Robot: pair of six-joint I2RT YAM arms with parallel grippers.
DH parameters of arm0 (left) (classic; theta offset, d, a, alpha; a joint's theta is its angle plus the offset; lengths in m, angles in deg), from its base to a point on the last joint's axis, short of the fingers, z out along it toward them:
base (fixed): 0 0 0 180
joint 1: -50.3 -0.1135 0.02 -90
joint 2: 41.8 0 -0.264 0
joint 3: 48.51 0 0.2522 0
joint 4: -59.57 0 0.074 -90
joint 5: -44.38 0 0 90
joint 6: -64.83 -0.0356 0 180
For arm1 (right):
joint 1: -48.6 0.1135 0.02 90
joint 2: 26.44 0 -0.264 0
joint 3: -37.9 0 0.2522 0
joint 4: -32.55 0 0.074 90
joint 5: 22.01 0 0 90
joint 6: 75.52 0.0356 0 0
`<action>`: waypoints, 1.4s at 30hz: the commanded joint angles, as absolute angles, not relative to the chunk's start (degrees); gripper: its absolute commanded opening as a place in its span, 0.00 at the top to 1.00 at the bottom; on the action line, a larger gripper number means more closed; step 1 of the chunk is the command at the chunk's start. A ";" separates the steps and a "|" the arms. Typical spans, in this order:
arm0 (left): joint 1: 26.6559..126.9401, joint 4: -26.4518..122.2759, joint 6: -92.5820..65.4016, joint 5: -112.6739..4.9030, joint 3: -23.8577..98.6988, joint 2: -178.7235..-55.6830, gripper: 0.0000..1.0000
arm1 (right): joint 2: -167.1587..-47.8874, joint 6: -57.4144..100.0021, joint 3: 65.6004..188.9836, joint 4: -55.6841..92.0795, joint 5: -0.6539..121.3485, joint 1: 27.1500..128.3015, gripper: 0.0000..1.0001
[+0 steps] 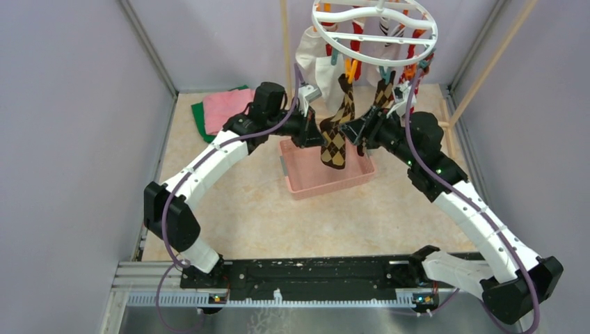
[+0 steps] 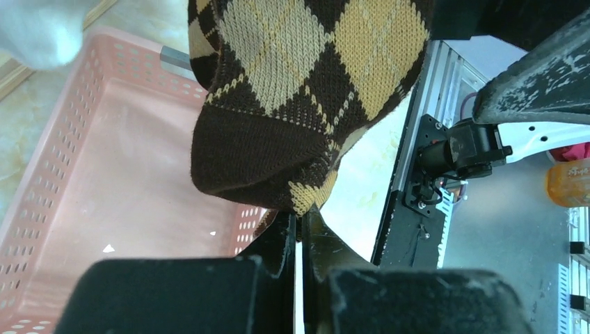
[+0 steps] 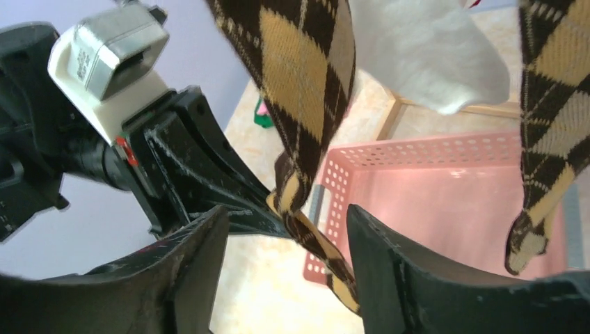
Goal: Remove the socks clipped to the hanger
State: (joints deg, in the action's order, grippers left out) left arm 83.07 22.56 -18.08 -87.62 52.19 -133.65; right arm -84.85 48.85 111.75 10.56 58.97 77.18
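Left gripper (image 2: 300, 223) pinches the argyle sock (image 2: 299, 90) by its side at upper centre. It hangs from the hanger (image 1: 376, 45) over the basket (image 1: 306, 174), so I judge a downward pull should unclip it. Right gripper (image 3: 285, 229) stands spread around the same sock, gripping nothing.

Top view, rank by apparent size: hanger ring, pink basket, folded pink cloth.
1. hanger ring, cropped and nearer the camera, so unsure against the basket
2. pink basket
3. folded pink cloth
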 commanded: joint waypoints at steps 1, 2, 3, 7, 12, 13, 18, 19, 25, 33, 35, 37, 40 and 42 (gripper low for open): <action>83.97 25.68 -16.78 -87.45 52.02 -131.95 1.00 | -87.24 47.17 118.68 10.13 62.36 76.81 0.31; 84.49 25.70 -16.93 -86.67 51.95 -132.00 1.00 | -87.78 46.77 119.89 9.95 63.15 76.87 0.26; 84.83 25.64 -17.17 -85.67 51.94 -131.93 1.00 | -88.32 46.43 120.97 10.00 63.99 76.86 0.24; 87.30 24.70 -18.79 -80.16 52.43 -132.11 1.00 | -90.45 44.88 125.90 9.17 68.38 76.85 0.23; 89.47 24.47 -19.97 -75.67 51.90 -132.30 1.00 | -93.65 43.41 131.29 8.81 72.58 76.89 0.23; 89.89 24.49 -20.20 -74.97 51.69 -132.32 1.00 | -94.18 43.31 131.77 9.23 73.29 76.90 0.24; 91.78 24.12 -21.52 -72.55 51.88 -132.41 1.00 | -96.90 42.86 133.88 11.12 77.60 76.96 0.26; 92.17 24.01 -21.80 -72.26 52.12 -132.51 1.00 | -97.46 42.56 134.59 11.12 78.69 77.09 0.27; 94.95 22.95 -23.63 -69.76 55.58 -133.39 1.00 | -100.73 39.15 139.02 10.82 83.34 78.64 0.29; 97.23 22.51 -24.38 -68.75 57.78 -134.82 1.00 | -99.63 39.65 137.63 12.28 81.06 78.90 0.29; 97.31 22.52 -24.38 -68.78 57.49 -134.80 1.00 | -98.51 39.39 135.51 13.94 81.26 78.92 0.29; 97.45 22.60 -24.31 -69.01 57.20 -134.71 1.00 | -98.14 38.72 135.04 14.62 82.06 78.90 0.29; 97.82 22.80 -24.08 -68.87 57.25 -134.80 1.00 | -99.64 37.43 137.68 13.50 83.28 78.98 0.29; 98.09 23.05 -23.79 -68.46 57.36 -134.83 1.00 | -101.14 36.54 139.17 12.54 84.82 79.20 0.30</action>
State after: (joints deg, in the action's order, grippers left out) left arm 97.35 21.62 -23.74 -68.93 55.58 -134.37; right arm -100.44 39.04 135.07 11.26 81.92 78.44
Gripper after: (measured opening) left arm 0.016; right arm 0.708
